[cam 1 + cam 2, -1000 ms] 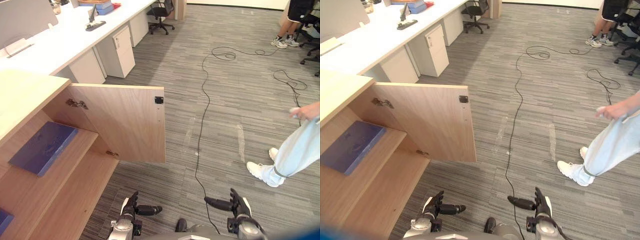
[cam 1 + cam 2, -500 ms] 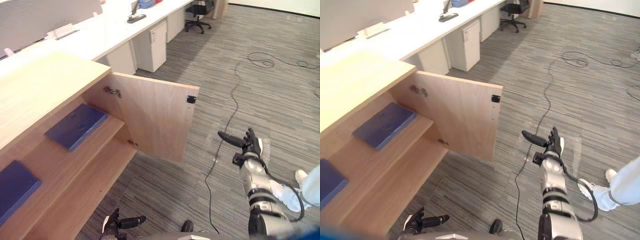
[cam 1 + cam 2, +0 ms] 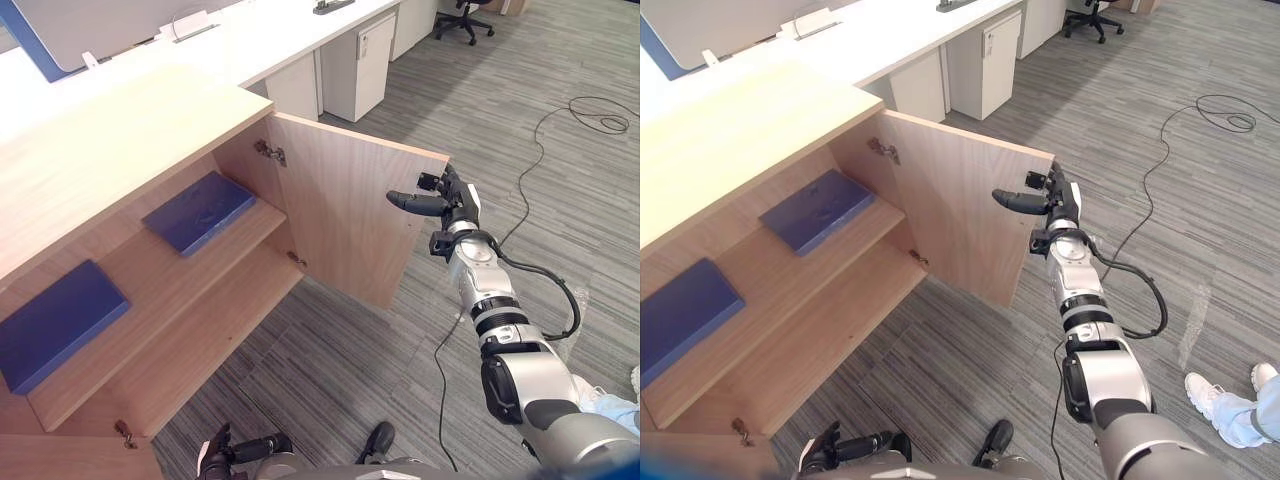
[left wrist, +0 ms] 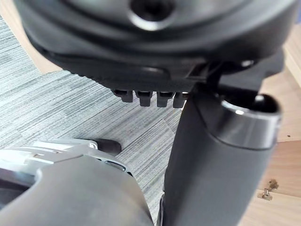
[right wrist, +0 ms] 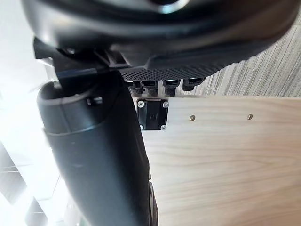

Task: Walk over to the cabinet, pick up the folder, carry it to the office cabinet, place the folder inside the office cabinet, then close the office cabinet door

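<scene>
The office cabinet [image 3: 110, 140] is seen in the left half of the frame with its door [image 3: 350, 225] swung wide open toward the centre, the hinges [image 3: 270, 152] being exposed at the upper inner edge. A blue folder [image 3: 198, 210] is laid flat on the upper shelf [image 3: 150, 270], left of centre and near the hinged side, and it is held by neither hand. A second blue folder [image 3: 60, 320] is laid on the same shelf toward the left edge of the frame, well apart from the first. The right hand [image 3: 447, 200] is held up right of centre, just at the door's free upper corner and close to the black latch [image 5: 151, 114]; its fingers are kept straight and apart, nothing is gripped, and contact with the wood cannot be told. The left hand [image 3: 235, 452] is seen at the bottom edge, low over the grey carpet [image 3: 330, 350], with fingers relaxed and nothing in them. A white desk [image 3: 300, 40] is seen along the top of the frame.
</scene>
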### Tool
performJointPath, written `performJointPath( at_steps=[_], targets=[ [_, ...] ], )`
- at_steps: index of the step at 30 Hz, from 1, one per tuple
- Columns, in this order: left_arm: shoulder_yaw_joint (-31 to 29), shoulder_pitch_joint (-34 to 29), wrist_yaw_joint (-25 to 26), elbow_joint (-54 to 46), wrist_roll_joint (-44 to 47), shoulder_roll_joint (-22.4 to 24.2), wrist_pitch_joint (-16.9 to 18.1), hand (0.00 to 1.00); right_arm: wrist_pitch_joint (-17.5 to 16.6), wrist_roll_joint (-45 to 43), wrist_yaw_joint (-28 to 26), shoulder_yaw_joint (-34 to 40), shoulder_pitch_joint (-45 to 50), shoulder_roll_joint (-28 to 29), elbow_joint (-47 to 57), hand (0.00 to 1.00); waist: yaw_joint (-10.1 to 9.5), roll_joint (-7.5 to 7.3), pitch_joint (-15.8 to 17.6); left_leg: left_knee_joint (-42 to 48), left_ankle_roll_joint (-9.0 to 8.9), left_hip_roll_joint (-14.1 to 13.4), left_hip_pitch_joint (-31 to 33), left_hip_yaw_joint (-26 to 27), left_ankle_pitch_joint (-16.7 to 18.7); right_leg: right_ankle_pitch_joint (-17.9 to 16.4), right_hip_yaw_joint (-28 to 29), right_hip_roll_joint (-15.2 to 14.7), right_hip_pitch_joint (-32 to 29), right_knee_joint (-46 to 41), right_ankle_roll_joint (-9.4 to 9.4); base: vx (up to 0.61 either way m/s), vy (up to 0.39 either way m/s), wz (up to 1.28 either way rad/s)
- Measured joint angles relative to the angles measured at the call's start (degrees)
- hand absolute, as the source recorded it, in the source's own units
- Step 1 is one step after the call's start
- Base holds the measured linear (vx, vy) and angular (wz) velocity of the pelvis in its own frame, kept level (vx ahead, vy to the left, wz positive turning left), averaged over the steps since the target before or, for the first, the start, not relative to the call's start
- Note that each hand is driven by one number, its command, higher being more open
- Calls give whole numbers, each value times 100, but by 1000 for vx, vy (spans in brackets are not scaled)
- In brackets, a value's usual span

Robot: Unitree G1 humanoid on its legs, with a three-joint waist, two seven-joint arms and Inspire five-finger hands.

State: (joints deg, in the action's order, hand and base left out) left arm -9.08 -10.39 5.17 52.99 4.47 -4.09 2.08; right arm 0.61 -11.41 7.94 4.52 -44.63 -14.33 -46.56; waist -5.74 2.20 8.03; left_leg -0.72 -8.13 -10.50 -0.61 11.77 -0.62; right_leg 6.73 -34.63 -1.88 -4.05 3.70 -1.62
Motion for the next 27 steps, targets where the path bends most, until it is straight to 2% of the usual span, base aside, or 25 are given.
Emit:
performJointPath(
  at_steps=[4,13,16,18,19,20,23,24,26,27],
  targets=[
    [93,8,22,-18,-6,-11,41,100,-1,7,40,-131,-210,-52,-103,100,46,8,77,-35,75,44,-8,-5,-57,58,7,-33,-18,4,-39,70,32,0],
    [156,13,76,-164,-58,-24,168,100,-1,155,99,-421,-579,-220,-538,100,135,-22,166,-76,81,103,-31,15,-57,149,75,-102,-32,18,-39,30,40,-2],
    [154,12,87,-162,-59,-34,169,100,0,275,102,-1077,-565,-360,-477,100,182,-28,209,-65,107,106,-31,53,-34,200,149,-73,-25,110,-14,-45,14,-11],
    [153,-3,112,-144,-69,-56,163,100,5,509,29,-2132,-263,-773,195,100,309,-27,293,-1,115,71,-44,160,15,197,254,-34,-39,113,-7,-52,4,-25],
    [151,-5,112,-128,-73,-60,163,100,4,515,-34,-2426,-104,-945,496,100,328,-27,293,10,112,57,-50,189,24,185,289,-17,-46,113,2,-23,-17,-37],
    [138,5,100,-39,-144,-84,166,100,-1,505,-341,-3393,236,-1561,1312,100,425,-23,289,118,76,-4,-36,290,101,184,381,60,-64,112,-31,3,-25,-33],
    [136,13,48,84,-318,-129,162,100,-17,453,-1052,-4484,457,-2348,2261,100,534,-23,266,254,28,-111,-27,367,165,140,464,173,-61,110,-94,32,-55,-24],
    [129,24,-41,139,-445,-184,165,100,-33,196,-1687,-5143,610,-2757,2887,100,565,-32,213,304,0,-197,-19,384,180,91,474,263,-60,110,-161,86,-129,-10],
    [109,30,-121,221,-522,-205,190,100,-143,-144,-2177,-5612,793,-2987,3602,100,578,-25,128,308,-27,-297,-24,389,179,31,472,370,-61,109,-223,91,-124,-4],
    [89,40,-189,251,-527,-207,192,100,-144,-356,-2681,-5870,836,-3062,3969,100,563,-17,64,311,-44,-353,-21,379,174,-6,458,426,-58,109,-252,66,-80,2]
  ],
)
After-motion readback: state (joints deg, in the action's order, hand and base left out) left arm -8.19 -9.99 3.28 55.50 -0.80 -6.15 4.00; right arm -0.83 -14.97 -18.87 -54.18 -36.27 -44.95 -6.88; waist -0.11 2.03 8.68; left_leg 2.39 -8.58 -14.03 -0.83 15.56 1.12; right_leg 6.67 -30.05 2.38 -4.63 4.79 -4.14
